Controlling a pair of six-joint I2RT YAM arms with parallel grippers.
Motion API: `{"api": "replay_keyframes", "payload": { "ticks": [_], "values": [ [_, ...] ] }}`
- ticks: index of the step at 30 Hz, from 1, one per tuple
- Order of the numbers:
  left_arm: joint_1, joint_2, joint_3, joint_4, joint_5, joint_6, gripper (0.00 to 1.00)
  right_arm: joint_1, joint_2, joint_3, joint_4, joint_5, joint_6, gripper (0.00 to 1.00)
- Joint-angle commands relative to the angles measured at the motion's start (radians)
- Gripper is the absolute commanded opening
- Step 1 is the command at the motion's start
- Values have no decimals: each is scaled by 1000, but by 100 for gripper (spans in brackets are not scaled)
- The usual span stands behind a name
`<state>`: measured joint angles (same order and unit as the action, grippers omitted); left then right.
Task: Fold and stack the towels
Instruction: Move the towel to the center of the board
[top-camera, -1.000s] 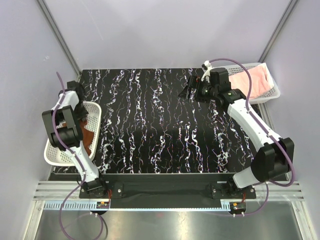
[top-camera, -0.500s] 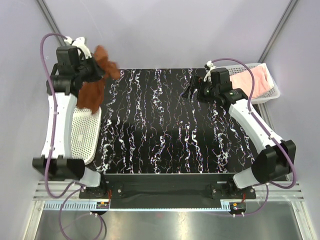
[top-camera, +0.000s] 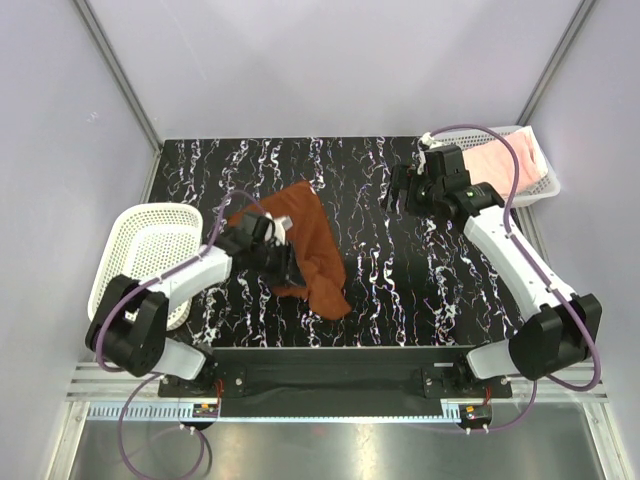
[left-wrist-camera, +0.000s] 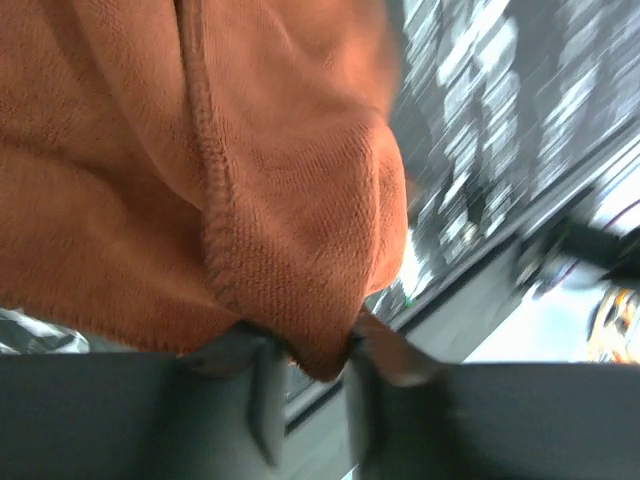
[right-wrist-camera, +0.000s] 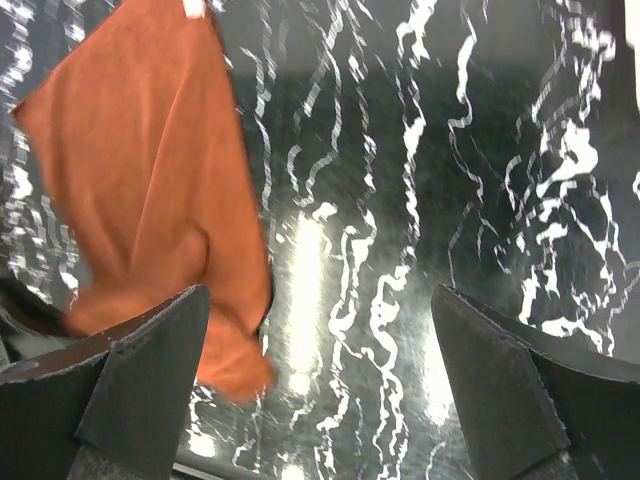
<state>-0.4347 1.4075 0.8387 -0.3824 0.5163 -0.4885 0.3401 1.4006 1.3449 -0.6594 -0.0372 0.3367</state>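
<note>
Currently rust-brown towel (top-camera: 310, 240) lying crumpled on table (top-camera: 400, 290), left of centre, partly draping over left pincer (left-wrist-camera: 315, 395). Left pincer standing narrowly parted, gripping fold of that towel between both fingers. Right pincer (right-wrist-camera: 320, 400) hovering fully spread above table's far right, holding nothing. Pale pink towel (top-camera: 495, 165) sitting in right basket (top-camera: 545, 188). Left basket (top-camera: 150, 208) sitting at table's left edge.

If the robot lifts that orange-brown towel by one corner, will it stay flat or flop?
Probably flop: the rust-brown towel lies creased and bunches in the left claw. Its fuzzy weave likely grips well, so it shouldn't slip.
</note>
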Motion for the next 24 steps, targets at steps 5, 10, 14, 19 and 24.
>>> {"api": "replay_keyframes", "payload": {
  "ticks": [5, 10, 14, 19, 24],
  "values": [
    [-39, -133, -32, 56, -171, -41, 49, 2, 135, -14, 139, -159, 19, 92],
    [117, -35, 201, -120, -289, 14, 55, 10, 401, 181, 241, -225, 21, 70],
    [238, 30, 273, -104, -242, 45, 60, 16, 592, 377, 285, -259, 18, 57],
    [307, 194, 425, -211, -542, 129, 57, 30, 889, 683, 250, -231, 54, 46],
    [350, 278, 471, -222, -667, 148, 57, 36, 1104, 939, 216, -283, 105, 43]
  ]
}}
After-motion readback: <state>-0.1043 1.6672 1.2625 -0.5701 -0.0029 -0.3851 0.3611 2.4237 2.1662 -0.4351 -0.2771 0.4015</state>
